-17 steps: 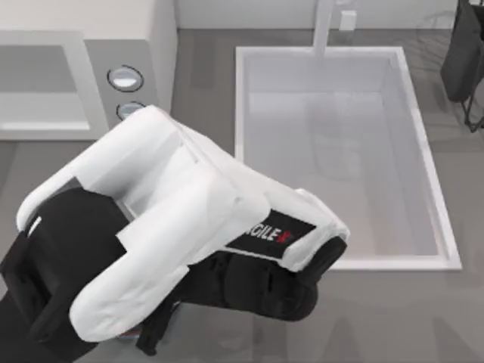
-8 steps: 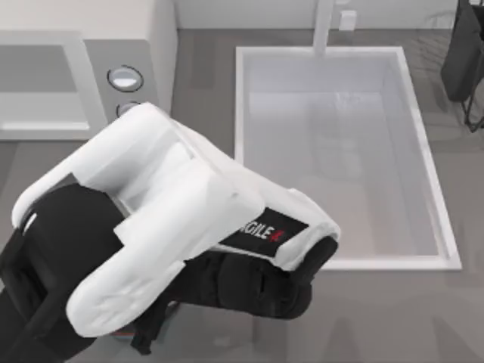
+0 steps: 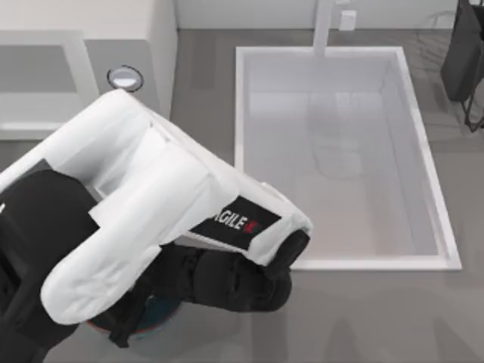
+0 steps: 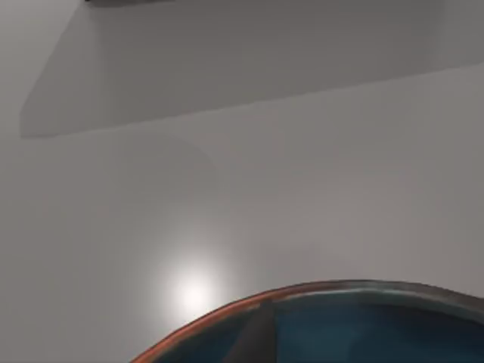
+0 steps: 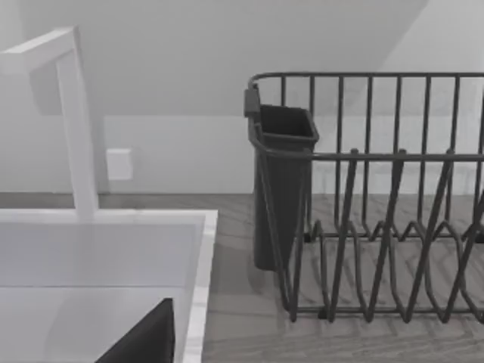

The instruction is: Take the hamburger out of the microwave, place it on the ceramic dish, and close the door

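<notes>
My left arm (image 3: 144, 219) fills the front left of the top view, reaching from the microwave (image 3: 155, 38) toward the table's front. Its black wrist end hangs over the ceramic dish (image 3: 155, 319), a blue bowl peeking out beneath it. In the left wrist view the dish's reddish-brown rim (image 4: 249, 301) and blue inside lie just below the camera. The microwave's cavity (image 3: 38, 83) stands open, with one knob (image 3: 125, 78) showing. The hamburger and the door are hidden. A dark tip of my right gripper (image 5: 144, 344) shows over the sink's edge.
A white rectangular sink (image 3: 423, 151) with a tap (image 3: 324, 26) takes up the middle and right of the table. A dark wire dish rack (image 5: 378, 204) with a cutlery holder (image 5: 281, 181) stands at the far right, beside the sink.
My left arm has swung toward the table's left and slightly back. It now covers the lower knob, and more of the blue dish shows beneath it.
</notes>
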